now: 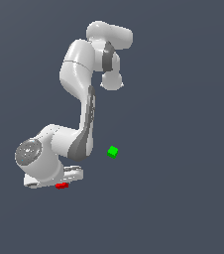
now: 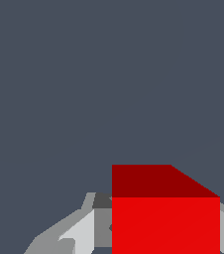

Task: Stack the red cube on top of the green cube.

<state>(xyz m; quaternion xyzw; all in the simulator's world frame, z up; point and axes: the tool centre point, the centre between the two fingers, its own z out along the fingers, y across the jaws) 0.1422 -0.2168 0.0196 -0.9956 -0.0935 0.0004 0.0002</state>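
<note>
Exterior view: I see 1 white arm (image 1: 79, 104) folded down over a flat dark grey-blue desk (image 1: 183, 198). Its base is near the top of the picture and the wrist end sits low, toward the exterior view's left. The pincer (image 1: 64, 181) is at the bottom of the arm, right over the red cube (image 1: 61, 186). The cube shows as a small red sliver poking out just under the white pincer body, mostly covered by it. The green cube (image 1: 113, 152) sits alone on the desk, off to the exterior view's right of the pincer and a bit higher in the picture, apart from the red cube, with nothing touching it. From here I cannot tell whether the red cube rests on the desk or is lifted off it.

Wrist view: the red cube (image 2: 165, 218) fills the lower part of the picture, bright face toward the camera, darker face above it. Grey and white pincer fingers (image 2: 79, 233) show on 1 side of it, and a grey edge of the other finger shows on the far side. The cube sits between the fingers, and they look set close against its sides, so I read the pincer as holding the red cube. Plain grey-blue desk (image 2: 84, 89) is all that lies behind. The green cube is out of this picture.
</note>
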